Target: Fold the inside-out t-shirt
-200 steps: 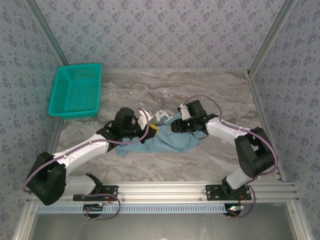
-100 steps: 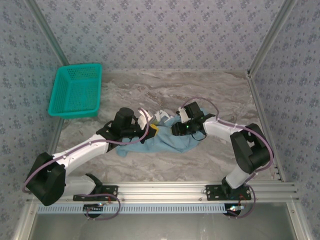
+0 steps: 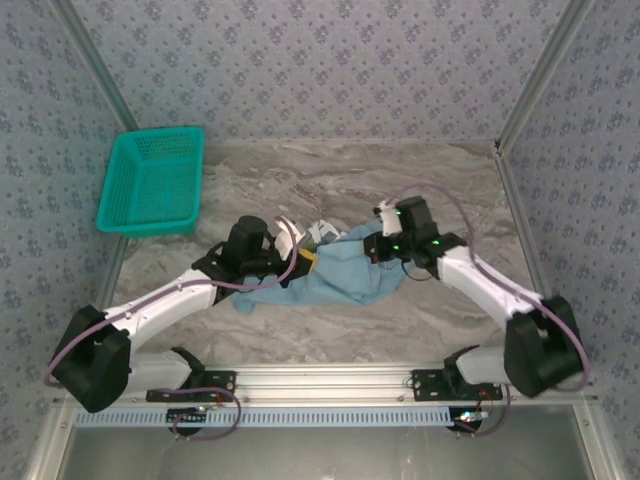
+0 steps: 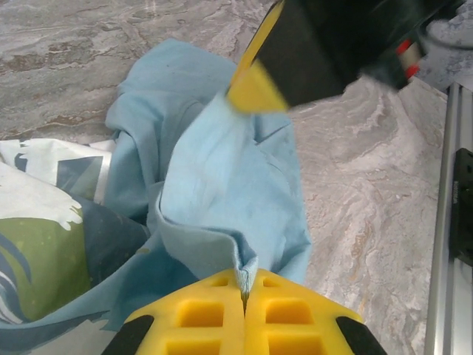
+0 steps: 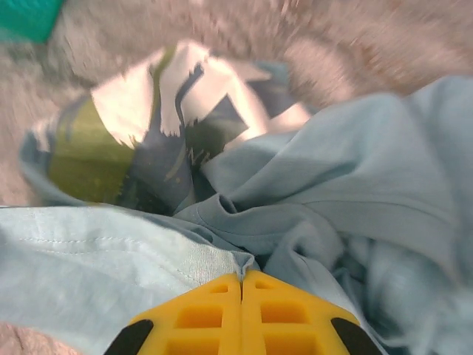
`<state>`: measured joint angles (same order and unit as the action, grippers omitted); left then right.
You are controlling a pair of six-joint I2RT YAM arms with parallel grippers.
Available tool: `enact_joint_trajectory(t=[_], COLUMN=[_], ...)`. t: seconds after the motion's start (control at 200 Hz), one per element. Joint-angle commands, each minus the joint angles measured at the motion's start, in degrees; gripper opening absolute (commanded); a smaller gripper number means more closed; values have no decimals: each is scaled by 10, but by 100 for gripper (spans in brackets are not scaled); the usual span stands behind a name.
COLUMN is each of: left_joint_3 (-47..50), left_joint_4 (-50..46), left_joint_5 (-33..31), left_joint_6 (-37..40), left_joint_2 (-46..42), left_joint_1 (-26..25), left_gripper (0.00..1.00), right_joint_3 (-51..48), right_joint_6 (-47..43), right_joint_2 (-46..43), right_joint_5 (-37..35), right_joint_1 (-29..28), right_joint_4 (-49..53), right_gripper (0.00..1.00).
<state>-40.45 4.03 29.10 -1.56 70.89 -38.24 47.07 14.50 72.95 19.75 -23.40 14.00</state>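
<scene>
Midway between the worktop's (image 3: 420, 175) side edges lies the crumpled inside-out t-shirt (image 3: 345, 275); the left tool (image 4: 246, 285) and right tool (image 5: 242, 279) each pinch its fabric, jaws pressed together

- The counter (image 3: 430, 175) is a grey-and-cream marbled slab, closed in by patterned panels (image 3: 330, 70) on three sides, with an aluminium rail (image 3: 330, 378) along its near edge.
- A teal mesh basket (image 3: 150, 190) sits at the far left corner, well apart from the shirt.
- The light blue inside-out t-shirt (image 3: 340, 272) lies crumpled near the middle of the counter, bunched in folds. A white, green and dark blue print (image 3: 322, 233) shows at its far left side.
</scene>
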Motion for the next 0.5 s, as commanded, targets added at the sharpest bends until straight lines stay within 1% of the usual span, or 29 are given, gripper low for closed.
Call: enact_joint_trajectory(t=[0.0, 0.06, 0.12, 0.25, 0.325, 0.36, 0.405, 0.455, 0.495], left_joint_3=[1, -3, -13, -60, -102, -125, -153, -177, -191], left_joint_4=[-9, -13, -19, -47, -72, -91, -120, -151, -174], left_joint_5=[45, 56, 63, 88, 123, 137, 150, 163, 167], left_joint_6=[-6, -8, -9, -7, -5, 3, 17, 34, 48], left_joint_2=[1, 13, 31, 104, 153, 172, 191, 204, 208], left_joint_1=[-3, -18, -45, -123, -160, -175, -193, -203, -202], left_gripper=[0, 1, 1, 2, 8, 12, 20, 30, 40], right_joint_3=[-35, -49, -59, -61, -74, -81, -85, -85, -82], right_joint_6=[7, 23, 38, 84, 104, 112, 114, 119, 111], right_joint_2=[-81, -118, -146, -179, -197, -207, -222, -234, -235], right_joint_5=[-31, -47, -77, -188, -247, -270, -305, -332, -336], right_joint_1=[34, 51, 58, 63, 64, 64, 64, 60, 55], right_joint_4=[51, 64, 85, 164, 192, 200, 195, 175, 155], right_gripper=[0, 0, 0, 0, 0, 6, 14, 30, 35])
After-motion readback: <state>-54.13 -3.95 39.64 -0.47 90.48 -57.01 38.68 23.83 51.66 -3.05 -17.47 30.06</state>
